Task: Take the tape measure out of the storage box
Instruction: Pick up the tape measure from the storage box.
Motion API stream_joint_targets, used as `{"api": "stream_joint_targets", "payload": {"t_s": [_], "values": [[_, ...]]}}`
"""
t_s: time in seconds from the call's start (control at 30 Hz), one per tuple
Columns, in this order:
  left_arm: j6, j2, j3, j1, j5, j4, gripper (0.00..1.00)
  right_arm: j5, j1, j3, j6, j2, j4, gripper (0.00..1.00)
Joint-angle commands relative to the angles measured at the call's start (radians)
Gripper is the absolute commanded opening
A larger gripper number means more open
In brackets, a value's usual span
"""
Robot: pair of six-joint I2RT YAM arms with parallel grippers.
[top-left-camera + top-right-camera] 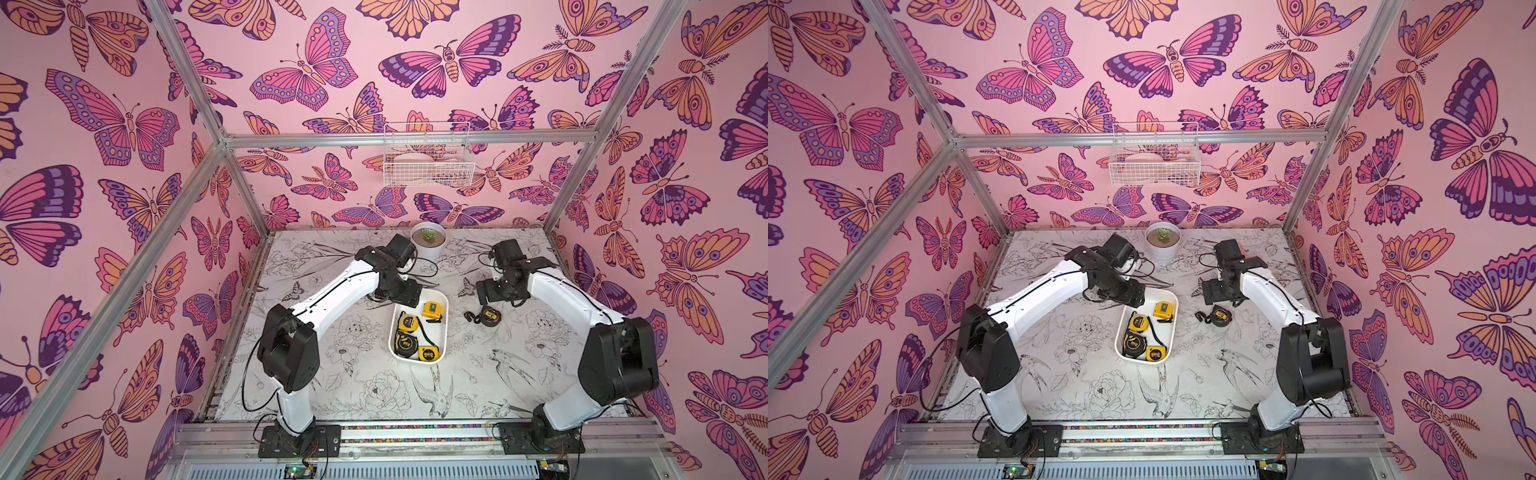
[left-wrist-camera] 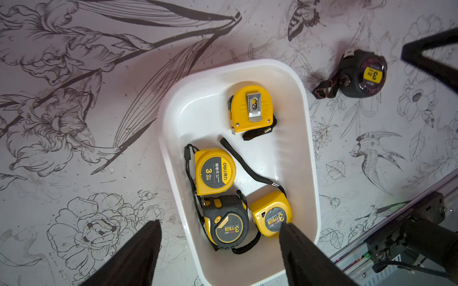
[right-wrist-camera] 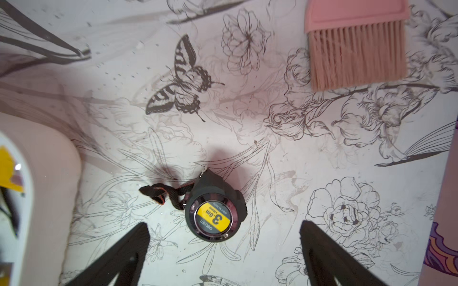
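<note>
Storage box (image 2: 205,116) sits centrally, holding four tape measures (image 2: 214,170). Left gripper (image 2: 219,222) hangs over it, spread and empty, poised, I judge, for a pick. Right gripper (image 3: 223,222), also spread and empty, is above a black tape measure (image 3: 214,213) lying on the table (image 3: 347,161) beside the box.

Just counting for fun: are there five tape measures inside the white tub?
No, four lie in the storage box; the black tape measure sits outside it.

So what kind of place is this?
Probably a staged robot test booth, not a real workshop: an aluminium frame lines butterfly-print walls, and the left arm and right arm are bolted to a rail at the table edge.
</note>
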Motion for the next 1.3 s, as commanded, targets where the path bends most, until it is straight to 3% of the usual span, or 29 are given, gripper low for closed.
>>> {"api": "stream_joint_targets", "payload": {"t_s": [0.0, 0.27, 0.73, 1.07, 1.27], "values": [[0.018, 0.054, 0.014, -0.022, -0.024, -0.088, 0.81, -0.036, 0.001, 0.03, -0.002, -0.05, -0.042, 0.99], [0.011, 0.15, 0.049, -0.031, -0.066, -0.1, 0.81, -0.126, 0.026, 0.02, 0.016, -0.084, -0.021, 0.99], [-0.027, 0.267, 0.085, -0.047, -0.034, -0.104, 0.79, -0.138, 0.049, 0.006, 0.013, -0.077, -0.008, 0.99], [-0.091, 0.349, 0.121, -0.077, -0.159, -0.15, 0.78, -0.134, 0.049, -0.016, 0.007, -0.097, 0.01, 0.99], [-0.125, 0.385, 0.124, -0.08, -0.178, -0.155, 0.77, -0.088, 0.049, -0.034, 0.009, -0.15, 0.032, 0.99]]}}
